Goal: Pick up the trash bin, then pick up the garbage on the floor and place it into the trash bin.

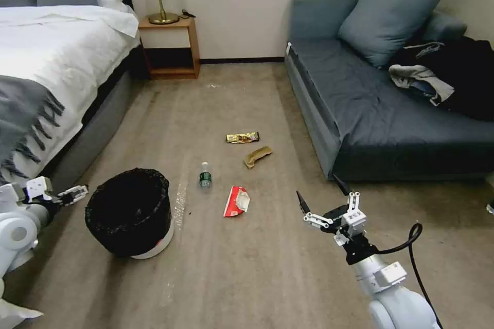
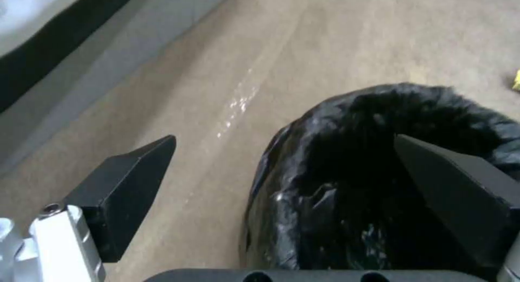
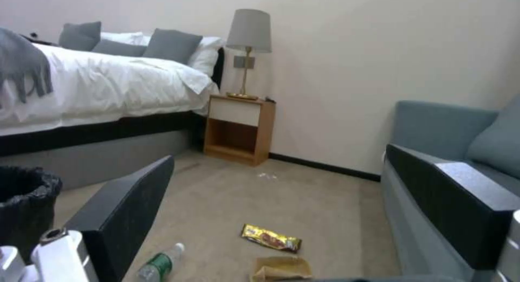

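The trash bin (image 1: 128,211), lined with a crinkled black bag, stands on the carpet at the front left on its whitish base rim. My left gripper (image 1: 77,194) hovers just left of its rim, open. In the left wrist view the left gripper (image 2: 285,137) has its jaws spread wide over the near edge of the bin (image 2: 379,184), gripping nothing. The garbage lies mid-floor: a clear bottle (image 1: 205,176), a red-and-white wrapper (image 1: 236,201), brown paper (image 1: 257,156) and a gold wrapper (image 1: 242,137). My right gripper (image 1: 317,187) hangs open and empty, to the right of the red-and-white wrapper.
A bed (image 1: 51,61) runs along the left, close behind the bin. A wooden nightstand (image 1: 170,46) with a lamp stands at the far wall. A blue sofa (image 1: 386,108) on the right carries a heap of clothes (image 1: 442,77). Open carpet lies between them.
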Robot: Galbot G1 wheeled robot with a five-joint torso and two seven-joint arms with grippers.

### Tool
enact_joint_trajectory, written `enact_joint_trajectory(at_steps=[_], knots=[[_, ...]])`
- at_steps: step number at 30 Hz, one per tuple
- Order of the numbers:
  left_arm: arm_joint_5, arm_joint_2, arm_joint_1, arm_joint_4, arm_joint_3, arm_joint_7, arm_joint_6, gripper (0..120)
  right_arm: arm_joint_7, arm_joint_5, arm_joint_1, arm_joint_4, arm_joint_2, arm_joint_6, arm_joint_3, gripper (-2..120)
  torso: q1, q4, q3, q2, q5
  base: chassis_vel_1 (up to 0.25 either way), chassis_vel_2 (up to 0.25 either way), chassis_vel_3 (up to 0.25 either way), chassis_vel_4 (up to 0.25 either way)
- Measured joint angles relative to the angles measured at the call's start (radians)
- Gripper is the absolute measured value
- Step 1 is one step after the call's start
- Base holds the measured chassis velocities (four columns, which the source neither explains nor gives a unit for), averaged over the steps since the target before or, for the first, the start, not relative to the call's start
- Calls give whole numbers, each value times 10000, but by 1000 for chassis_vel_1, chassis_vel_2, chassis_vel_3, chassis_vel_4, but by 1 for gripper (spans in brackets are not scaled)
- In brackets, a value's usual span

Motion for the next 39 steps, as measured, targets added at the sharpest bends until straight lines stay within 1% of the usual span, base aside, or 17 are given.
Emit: enact_joint_trajectory(at_steps=[2, 8, 10, 16, 21, 25, 26, 27, 28, 29, 32, 33, 34, 35, 37, 38, 39], knots=[[-169, -71, -154, 125, 72, -331, 217, 100, 0, -15, 0, -52, 13, 18, -9, 100, 0, -1, 0, 0, 0, 0, 0, 0, 0], [-474, -153, -284, 304, 203, -555, 505, 100, -9, -71, -10, -167, 15, 107, -35, 100, 0, 0, 0, 0, 2, 0, 0, 0, 0], [-591, -296, -446, 521, 435, -635, 627, 100, -9, -107, 0, -200, 36, 114, -65, 100, 0, -1, 0, 0, 1, 0, 0, 0, 0], [-979, -463, -726, 846, 699, -766, 727, 100, -9, -123, 63, -291, 51, 117, -82, 100, 0, 0, 0, 0, 1, 0, 0, 0, 0], [-1115, -533, -958, 1098, 911, -855, 733, 100, -9, -133, 62, -355, 69, 146, -84, 100, 0, -1, 0, 0, 1, 0, 0, 0, 0], [-1179, -606, -1148, 1295, 1086, -961, 733, 95, 0, -135, 88, -409, 74, 162, -82, 100, 0, 0, 0, 0, 1, 0, 0, 0, 0], [-1207, -642, -1229, 1375, 1150, -991, 729, 93, 4, -134, 104, -427, 69, 165, -75, 100, 0, -1, 0, 0, 1, 0, 0, 0, 0], [-1218, -687, -1318, 1450, 1199, -1030, 720, 87, 9, -129, 122, -450, 56, 170, -60, 100, 0, 0, 0, 0, 0, 0, 0, 0, 0], [-1224, -717, -1365, 1488, 1231, -1044, 713, 84, 12, -125, 132, -471, 46, 173, -47, 100, 0, -1, 0, 0, 1, 0, 0, 0, 0], [-1224, -717, -1365, 1488, 1231, -1044, 713, 84, 12, -125, 132, -471, 46, 173, -47, 100, 0, -1, 0, 0, 1, 0, 0, 0, 0], [-1217, -814, -1473, 1578, 1360, -1061, 668, 69, 34, -107, 160, -546, 10, 199, -19, 100, 0, -1, 0, 0, 0, 0, 0, 0, 0], [-1217, -814, -1473, 1578, 1360, -1061, 668, 69, 34, -107, 160, -546, 10, 199, -19, 100, 0, -1, 0, 0, 0, 0, 0, 0, 0], [-1210, -830, -1490, 1586, 1383, -1062, 660, 66, 44, -104, 166, -561, 3, 207, -17, 100, 0, -1, 0, 0, 0, 0, 0, 0, 0], [-1190, -856, -1513, 1596, 1419, -1063, 654, 59, 66, -99, 177, -580, -6, 213, -16, 100, 0, -1, 0, 0, 0, 0, 0, 0, 0], [-1133, -891, -1566, 1613, 1484, -1076, 641, 50, 92, -83, 208, -608, -19, 214, -19, 100, 0, -1, 0, 0, 0, 0, 0, 0, 0], [-1133, -891, -1566, 1613, 1484, -1076, 641, 50, 92, -83, 208, -608, -19, 214, -19, 100, 0, -1, 0, 0, 0, 0, 0, 0, 0], [-1123, -905, -1593, 1625, 1507, -1096, 635, 46, 101, -79, 226, -619, -23, 214, -28, 100, 0, -1, 0, 0, 0, 0, 0, 0, 0]])
